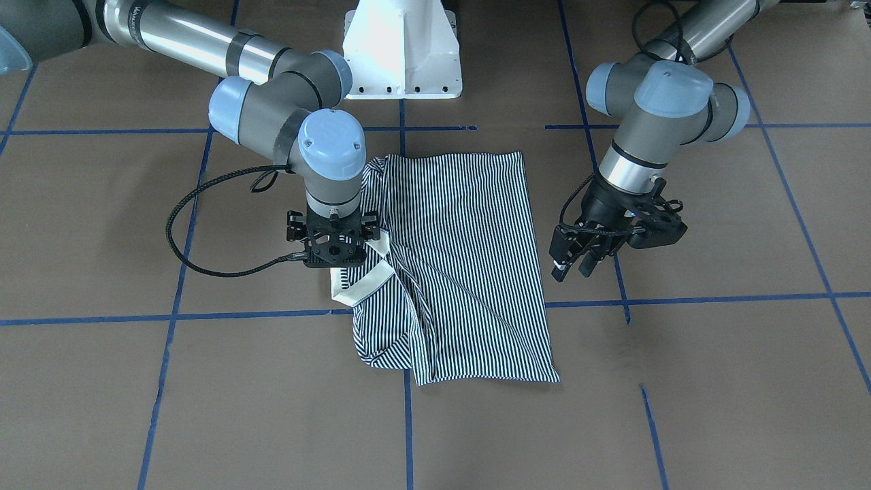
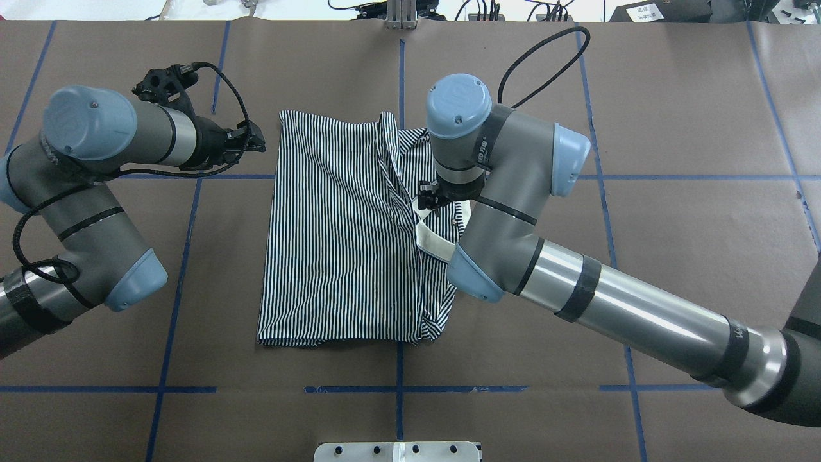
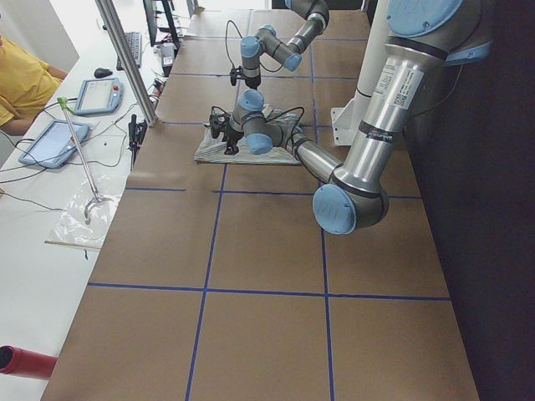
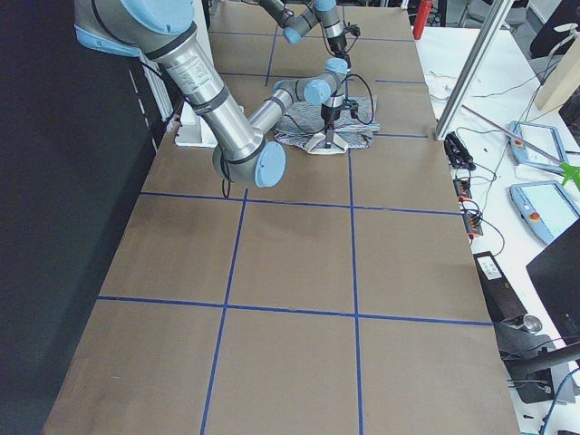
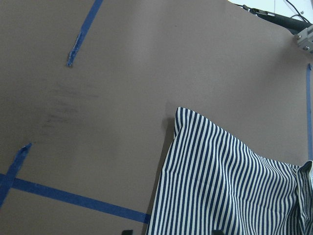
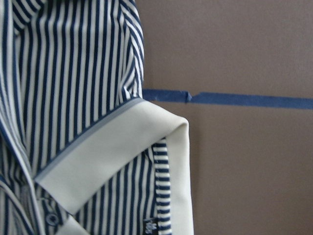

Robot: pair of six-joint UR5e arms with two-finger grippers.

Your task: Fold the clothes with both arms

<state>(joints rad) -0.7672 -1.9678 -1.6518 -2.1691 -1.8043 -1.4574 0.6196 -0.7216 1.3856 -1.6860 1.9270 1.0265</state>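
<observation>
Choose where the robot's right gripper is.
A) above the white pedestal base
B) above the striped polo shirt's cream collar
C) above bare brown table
B: the right gripper hangs directly above the cream collar of the navy-and-white striped polo shirt, which fills about the left half of its wrist view.

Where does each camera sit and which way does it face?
Front-facing: across the table, facing the robot; left arm, right arm, base, shirt.
Overhead: behind the robot, looking down; both arms, shirt.
Exterior left: table's left end; left arm nearest.
Exterior right: table's right end; right arm nearest.
Left wrist: down onto a shirt corner; no arm.
Right wrist: close on the collar; no arm.
Shared: front-facing and overhead show the right end effector over the collar.
</observation>
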